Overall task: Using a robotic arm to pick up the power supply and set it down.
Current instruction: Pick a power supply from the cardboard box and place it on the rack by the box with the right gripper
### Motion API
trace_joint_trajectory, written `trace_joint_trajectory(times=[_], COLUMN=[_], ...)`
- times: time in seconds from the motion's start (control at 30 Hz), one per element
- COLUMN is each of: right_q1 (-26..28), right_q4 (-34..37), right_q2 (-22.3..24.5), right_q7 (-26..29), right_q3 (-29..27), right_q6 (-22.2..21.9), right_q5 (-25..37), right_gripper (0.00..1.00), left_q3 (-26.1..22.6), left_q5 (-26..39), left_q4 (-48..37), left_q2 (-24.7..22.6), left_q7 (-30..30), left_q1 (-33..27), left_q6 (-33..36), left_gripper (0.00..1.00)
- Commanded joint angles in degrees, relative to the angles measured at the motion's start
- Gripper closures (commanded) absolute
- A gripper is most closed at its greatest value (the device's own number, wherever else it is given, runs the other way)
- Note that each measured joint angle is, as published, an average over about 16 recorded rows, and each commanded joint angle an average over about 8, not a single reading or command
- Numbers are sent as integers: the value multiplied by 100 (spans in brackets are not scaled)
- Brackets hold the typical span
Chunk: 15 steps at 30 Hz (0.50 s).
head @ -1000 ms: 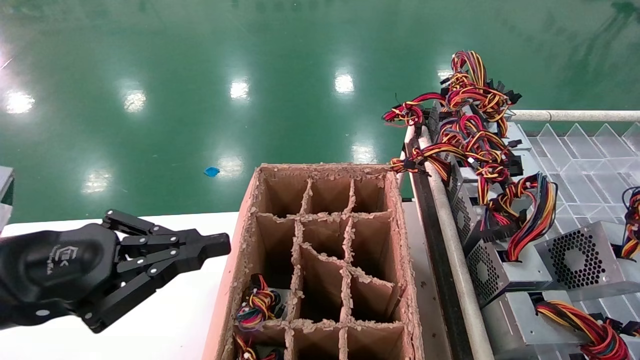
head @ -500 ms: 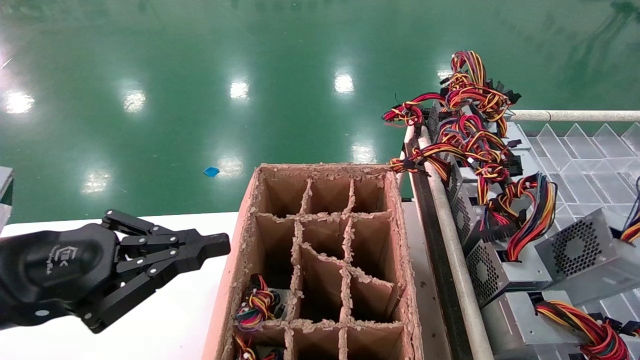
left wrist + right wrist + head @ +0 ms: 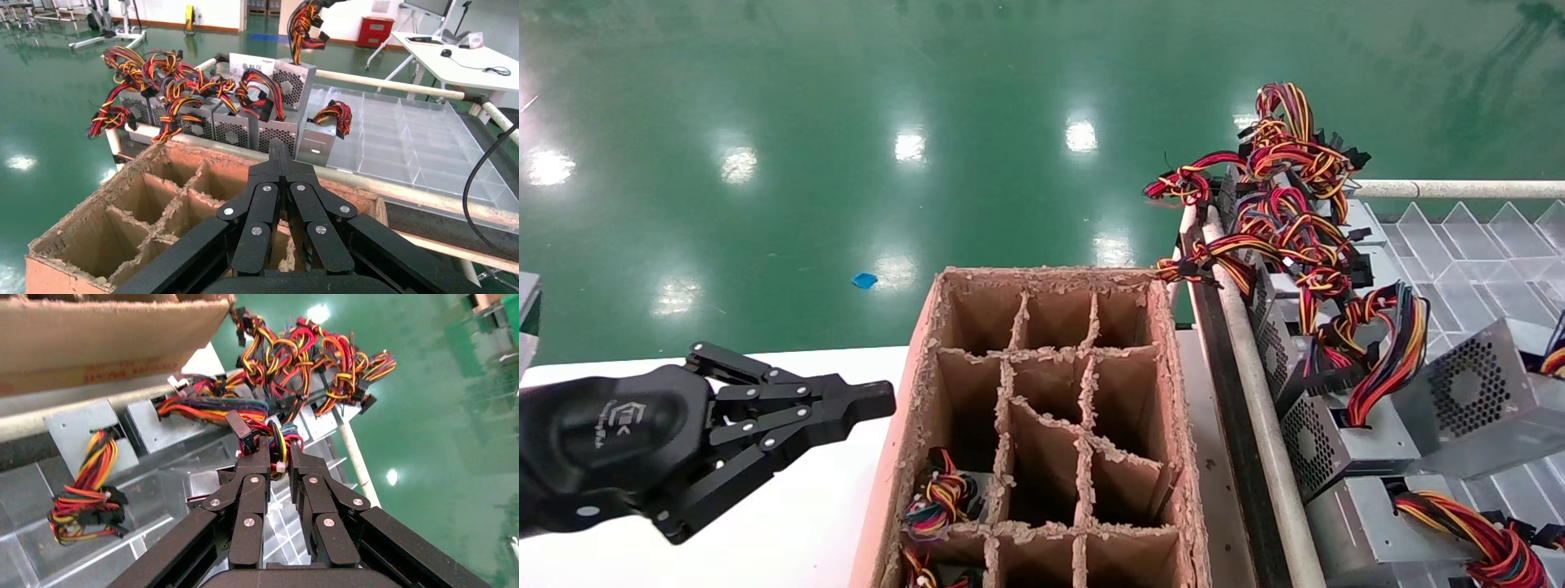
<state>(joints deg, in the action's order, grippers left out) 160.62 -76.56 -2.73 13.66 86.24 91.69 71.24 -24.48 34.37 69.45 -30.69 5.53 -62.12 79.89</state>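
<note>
Gripping a wire bundle (image 3: 276, 441), the right gripper (image 3: 278, 454) lifts the power supply (image 3: 1479, 396) tilted above the tray (image 3: 1459, 245). The left gripper (image 3: 866, 400), fingers together, hovers beside the cardboard box (image 3: 928, 327).

A grey sheet-metal power supply (image 3: 1479, 408) hangs tilted at the right edge of the head view, its round honeycomb fan grille facing left and its upper corner running out of frame. In the right wrist view its red, yellow and black wire bundle (image 3: 276, 444) is pinched between the black fingers of the right gripper (image 3: 278, 458) (the box itself lies mostly out of sight there).
</note>
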Motion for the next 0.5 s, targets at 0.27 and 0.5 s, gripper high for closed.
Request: trace_joint_trajectory(times=[0.27, 0.5], right_q1=[-258, -312], right_q4=[2, 16], right_q2=[124, -41], right_q7=[11, 100], right_q3=[-56, 23], right_q6=[-3, -5], right_q5=[-64, 184], right_gripper=[100, 100], left_q3=[0, 0], left_q5=[0, 0], left_q4=[0, 0], left_q2=[0, 0], left_q7=[0, 0], left_q1=[0, 0], left_q6=[0, 0], left_gripper=[100, 100])
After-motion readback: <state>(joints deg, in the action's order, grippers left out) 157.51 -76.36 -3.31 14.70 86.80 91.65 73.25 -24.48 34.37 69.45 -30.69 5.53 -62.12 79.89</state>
